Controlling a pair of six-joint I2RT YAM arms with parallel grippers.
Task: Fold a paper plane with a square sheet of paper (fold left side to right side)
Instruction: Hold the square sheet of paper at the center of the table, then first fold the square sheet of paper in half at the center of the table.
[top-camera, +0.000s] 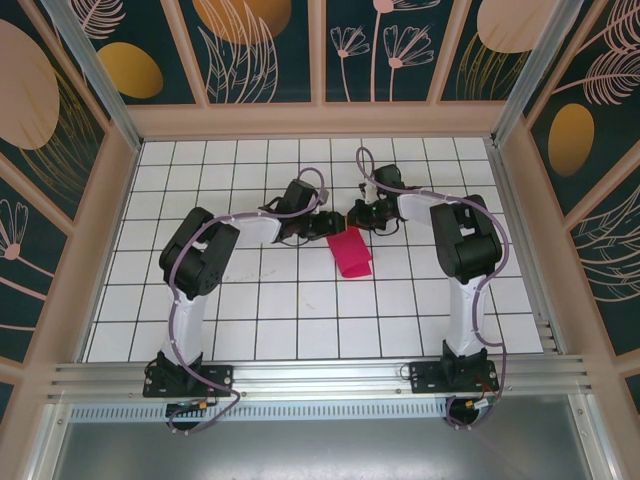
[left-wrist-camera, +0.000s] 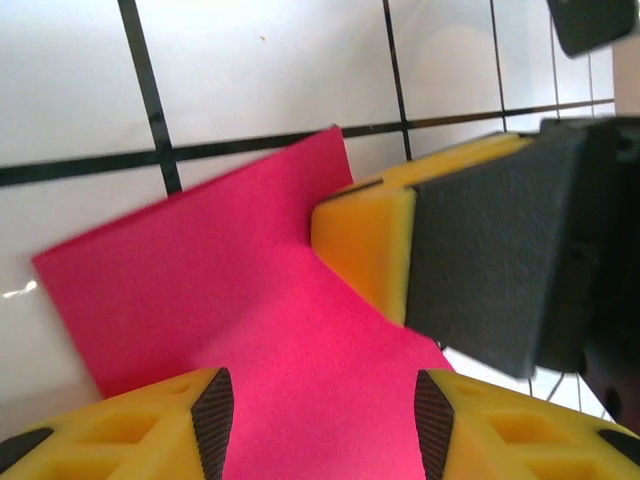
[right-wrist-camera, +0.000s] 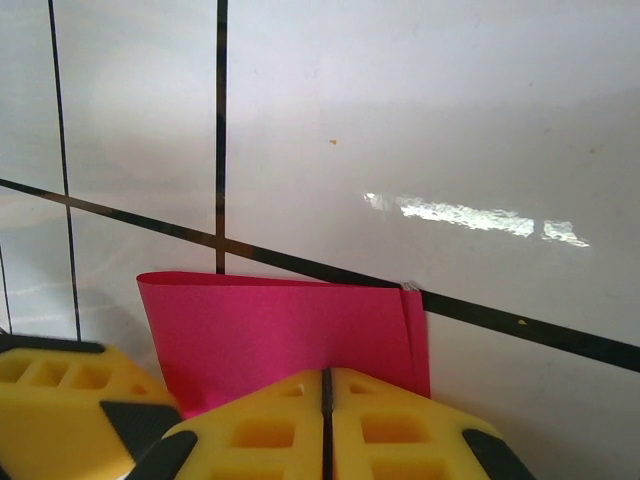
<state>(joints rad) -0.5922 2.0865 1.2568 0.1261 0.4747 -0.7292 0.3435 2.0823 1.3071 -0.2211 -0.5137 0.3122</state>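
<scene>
From above, the paper (top-camera: 350, 252) lay as a narrow pink rectangle near the middle of the table (top-camera: 250, 300). The left gripper (top-camera: 332, 222) was at its 11 o'clock corner and the right gripper (top-camera: 360, 213) at its 12 o'clock edge. The arms crowded that end, so neither set of jaws could be read from here, and the far edge of the paper was covered.

In the left wrist view, the left gripper (left-wrist-camera: 322, 425) stood open, its pads (left-wrist-camera: 212, 420) apart with the paper (left-wrist-camera: 220, 300) lying between and below them. The right gripper (left-wrist-camera: 365, 245) sat on the sheet at 3 o'clock. To fold well, the left would probably need to close on one layer only and carry it across toward 3 o'clock. The edges should meet before the crease is pressed, while the right holds the sheet firm. The near edge ran out of frame at 6 o'clock.

In the right wrist view, the right gripper (right-wrist-camera: 325, 400) was closed, its fingers meeting in a thin seam over the paper (right-wrist-camera: 280, 325). Whether it pinched the sheet or only pressed it down could not be told. A doubled edge at 3 o'clock suggested a fold already made. Another yellow finger (right-wrist-camera: 60, 385) at 8 o'clock was cut off, likely the left's.
</scene>
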